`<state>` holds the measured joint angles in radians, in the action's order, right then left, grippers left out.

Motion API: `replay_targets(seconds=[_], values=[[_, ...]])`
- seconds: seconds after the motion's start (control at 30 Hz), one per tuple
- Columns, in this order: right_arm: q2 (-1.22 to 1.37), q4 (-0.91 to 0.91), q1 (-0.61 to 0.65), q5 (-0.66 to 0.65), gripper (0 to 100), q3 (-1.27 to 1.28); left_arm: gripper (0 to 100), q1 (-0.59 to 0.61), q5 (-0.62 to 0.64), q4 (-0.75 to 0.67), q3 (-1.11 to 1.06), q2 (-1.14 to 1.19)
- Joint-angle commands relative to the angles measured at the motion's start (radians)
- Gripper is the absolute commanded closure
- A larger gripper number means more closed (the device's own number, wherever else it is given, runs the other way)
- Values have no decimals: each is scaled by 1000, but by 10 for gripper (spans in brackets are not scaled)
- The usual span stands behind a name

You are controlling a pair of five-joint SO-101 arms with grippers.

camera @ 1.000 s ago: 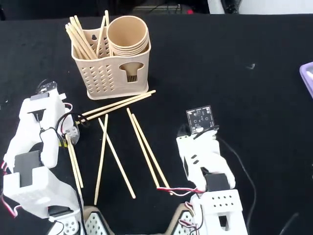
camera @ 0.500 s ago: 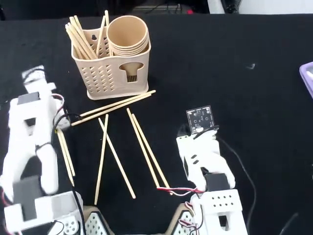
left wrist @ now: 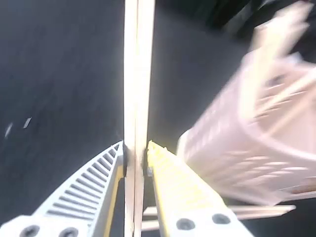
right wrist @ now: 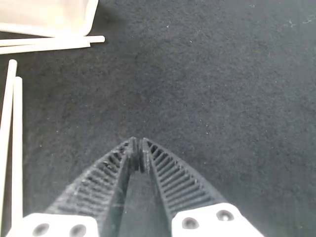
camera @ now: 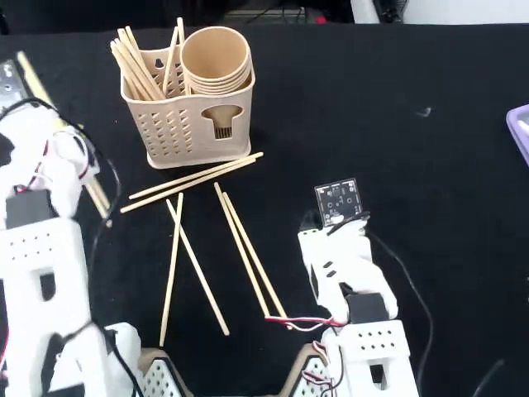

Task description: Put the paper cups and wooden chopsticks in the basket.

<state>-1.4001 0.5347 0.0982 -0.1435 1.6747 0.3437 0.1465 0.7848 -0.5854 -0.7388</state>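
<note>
Left wrist view shows my left tool squeezing two chopsticks beside the basket; I should lift them over its rim, tip them upright, then let go softly; my right tool is pinched shut on nothing, near the basket.

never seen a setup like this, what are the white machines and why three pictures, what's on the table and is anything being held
These are two small white robot arms, each ending in a two-fingered gripper. The overhead picture comes from a fixed camera above the black table; the other two come from cameras on each arm's wrist. A basket holds stacked paper cups and bundled chopsticks; six loose chopsticks lie in front of it. The left gripper is shut on two held chopsticks near the basket. The right gripper is shut and holds nothing.
</note>
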Motion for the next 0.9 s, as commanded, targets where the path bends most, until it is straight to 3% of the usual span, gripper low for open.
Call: replay_targets(seconds=[0.0,0.2,0.33,0.53,0.87], values=[[-19,-23,8,3,977,-2,970,-73,11,-107,24,-126],[-19,-23,8,3,977,-2,970,-156,11,-359,25,-226],[-19,-23,8,3,977,-2,970,-208,11,-453,39,-253],[-19,-23,8,3,977,-2,970,-257,38,-470,150,-164],[-19,-23,8,3,979,-2,970,-262,74,-465,395,204]])
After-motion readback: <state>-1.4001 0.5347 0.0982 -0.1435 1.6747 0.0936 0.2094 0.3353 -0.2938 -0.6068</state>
